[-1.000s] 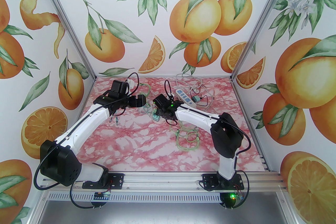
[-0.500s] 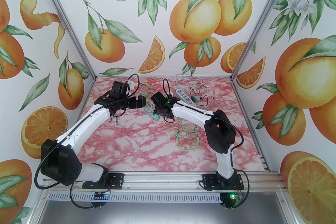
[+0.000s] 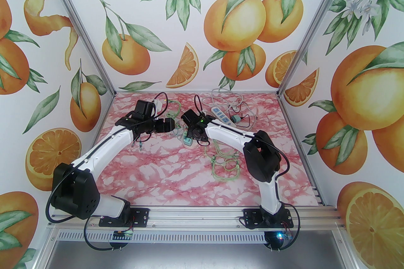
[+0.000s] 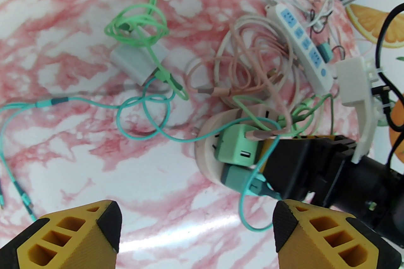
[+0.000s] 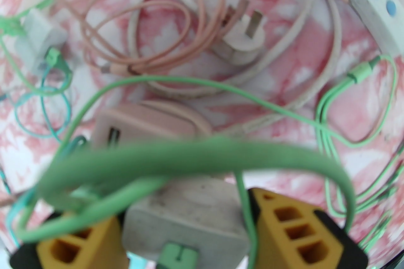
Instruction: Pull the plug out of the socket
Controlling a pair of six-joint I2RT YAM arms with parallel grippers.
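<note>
Pink marbled tabletop [image 3: 157,173], tangled cables [image 3: 224,168] and round socket [image 4: 206,151] between orange-print walls [image 3: 221,25]

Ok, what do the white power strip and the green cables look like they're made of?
Power strip: likely hard moulded plastic, smooth white with blue socket faces, rigid straight edges. Green cables: probably soft rubbery or plastic sheaths, since they bend in loose loops; blur hides their texture.

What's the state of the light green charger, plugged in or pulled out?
Plugged in, apparently: the light green charger sits flush on the pink socket block; its prongs are hidden.
</note>
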